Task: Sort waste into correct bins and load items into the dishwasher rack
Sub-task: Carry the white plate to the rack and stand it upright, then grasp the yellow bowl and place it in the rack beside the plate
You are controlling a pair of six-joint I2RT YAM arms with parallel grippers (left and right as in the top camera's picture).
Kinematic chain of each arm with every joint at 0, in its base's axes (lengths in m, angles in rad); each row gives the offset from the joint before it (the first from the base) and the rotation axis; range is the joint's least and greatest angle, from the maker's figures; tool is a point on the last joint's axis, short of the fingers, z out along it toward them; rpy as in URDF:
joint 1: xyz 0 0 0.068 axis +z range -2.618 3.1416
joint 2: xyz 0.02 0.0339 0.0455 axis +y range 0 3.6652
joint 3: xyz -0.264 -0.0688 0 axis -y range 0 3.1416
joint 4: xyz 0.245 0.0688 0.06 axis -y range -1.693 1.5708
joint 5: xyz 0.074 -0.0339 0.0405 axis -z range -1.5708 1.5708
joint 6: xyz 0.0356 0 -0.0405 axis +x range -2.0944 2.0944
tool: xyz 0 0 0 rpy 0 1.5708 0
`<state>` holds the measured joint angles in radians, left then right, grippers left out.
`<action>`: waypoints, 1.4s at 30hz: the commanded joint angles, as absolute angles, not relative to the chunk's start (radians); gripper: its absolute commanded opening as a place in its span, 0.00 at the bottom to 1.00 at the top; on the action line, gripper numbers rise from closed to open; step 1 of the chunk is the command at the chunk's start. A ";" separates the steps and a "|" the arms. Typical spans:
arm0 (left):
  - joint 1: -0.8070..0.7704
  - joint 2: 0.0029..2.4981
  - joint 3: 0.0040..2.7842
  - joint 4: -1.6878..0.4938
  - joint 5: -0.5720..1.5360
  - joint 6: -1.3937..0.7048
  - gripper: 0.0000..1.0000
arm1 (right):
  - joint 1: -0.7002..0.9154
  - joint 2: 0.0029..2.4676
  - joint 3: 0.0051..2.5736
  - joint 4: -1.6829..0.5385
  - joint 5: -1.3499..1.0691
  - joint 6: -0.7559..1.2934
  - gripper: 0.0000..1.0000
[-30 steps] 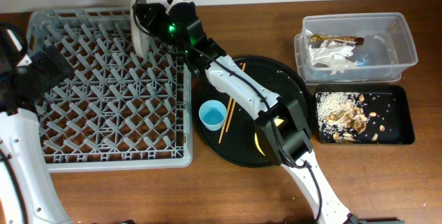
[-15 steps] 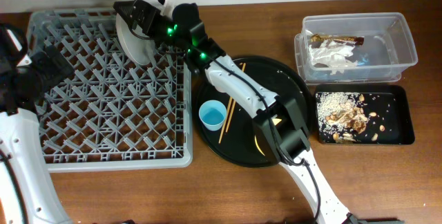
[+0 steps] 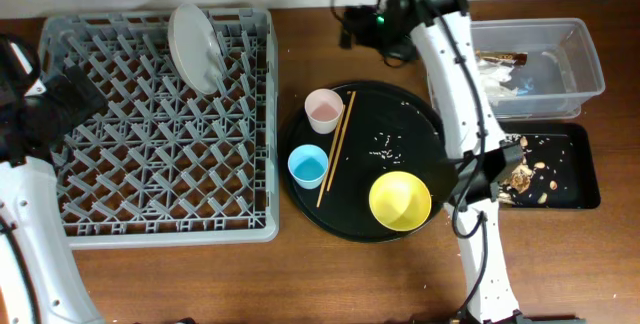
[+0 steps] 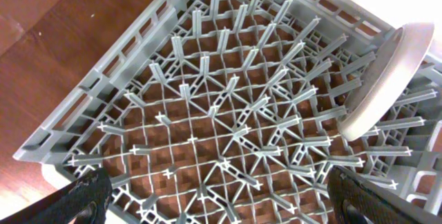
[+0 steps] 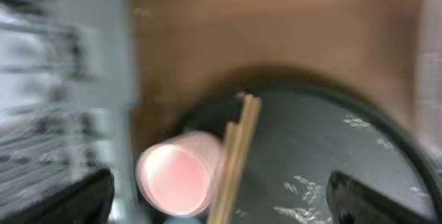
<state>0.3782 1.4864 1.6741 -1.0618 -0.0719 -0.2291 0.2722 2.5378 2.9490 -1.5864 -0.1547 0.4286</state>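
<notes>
The pale grey plate point(image 3: 195, 49) stands on edge between pegs at the far side of the dishwasher rack point(image 3: 150, 229), also in the left wrist view as plate point(image 4: 387, 72) and rack point(image 4: 207, 113). My left gripper point(image 4: 224, 207) hangs open over the rack's left part, empty. Above the bare table beyond the round tray, my right gripper point(image 3: 360, 22) is open and empty. Its blurred wrist view shows the pink cup point(image 5: 176, 175) and the chopsticks point(image 5: 235, 155) below it. Pink cup point(image 3: 324, 111), blue cup point(image 3: 307, 166), chopsticks point(image 3: 335, 149) and yellow bowl point(image 3: 400, 201) sit on the round tray.
The round black tray point(image 3: 360, 214) also carries loose rice grains point(image 3: 385, 144). At the right, the clear tub point(image 3: 590, 64) holds white tissue point(image 3: 490, 82) and a brown wrapper point(image 3: 495, 58). The shallow black tray point(image 3: 590, 179) holds food scraps point(image 3: 525, 169).
My right gripper opened and let go of the plate, which now stands in the rack. That arm then swung right, away from the rack. The left arm has not moved.
</notes>
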 commanded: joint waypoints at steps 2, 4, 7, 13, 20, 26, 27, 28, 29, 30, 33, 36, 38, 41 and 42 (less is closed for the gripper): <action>0.384 1.479 1.686 -1.061 -0.076 -0.235 1.00 | 0.242 2.495 2.964 -1.699 -0.155 0.352 1.00; 0.384 1.479 1.686 -1.060 -0.076 -0.235 0.99 | 0.266 2.452 2.960 -1.699 -0.176 0.346 1.00; 0.384 1.479 1.686 -1.061 -0.076 -0.235 1.00 | 0.277 2.386 2.893 -1.699 -0.176 0.344 0.98; 0.384 1.479 1.686 -1.060 -0.076 -0.235 0.99 | 0.269 2.106 2.332 -1.699 -0.102 0.378 0.98; 0.384 1.479 1.686 -1.061 -0.076 -0.235 1.00 | 0.399 2.078 1.774 -1.576 -0.157 0.490 0.84; 0.384 1.479 1.686 -1.061 -0.076 -0.235 0.99 | 0.519 2.078 1.628 -1.419 -0.034 0.645 0.48; 0.384 1.479 1.686 -1.061 -0.076 -0.235 0.99 | 0.519 2.078 1.603 -1.403 -0.023 0.649 0.46; 0.384 1.479 1.686 -1.061 -0.076 -0.235 1.00 | 0.519 2.078 1.572 -1.379 -0.021 0.649 0.43; 0.384 1.479 1.686 -1.061 -0.076 -0.235 0.99 | 0.519 2.078 1.528 -1.344 -0.021 0.648 0.22; 0.384 1.479 1.686 -1.061 -0.076 -0.235 1.00 | 0.519 2.078 1.507 -1.325 -0.021 0.648 0.06; 0.384 1.479 1.686 -1.061 -0.076 -0.235 0.99 | 0.517 2.078 1.502 -1.322 -0.020 0.648 0.04; 0.384 1.479 1.686 -1.061 -0.076 -0.235 1.00 | 0.503 2.073 1.574 -1.392 -0.010 0.572 0.04; 0.384 1.479 1.686 -1.061 -0.076 -0.235 0.99 | 0.482 2.067 1.717 -1.501 -0.010 0.479 0.04; 0.384 1.479 1.686 -1.061 -0.076 -0.235 0.99 | 0.440 2.065 2.049 -1.612 -0.023 0.370 0.04; 0.384 1.479 1.686 -1.061 -0.076 -0.235 0.99 | 0.421 2.066 2.175 -1.581 -0.042 0.371 0.04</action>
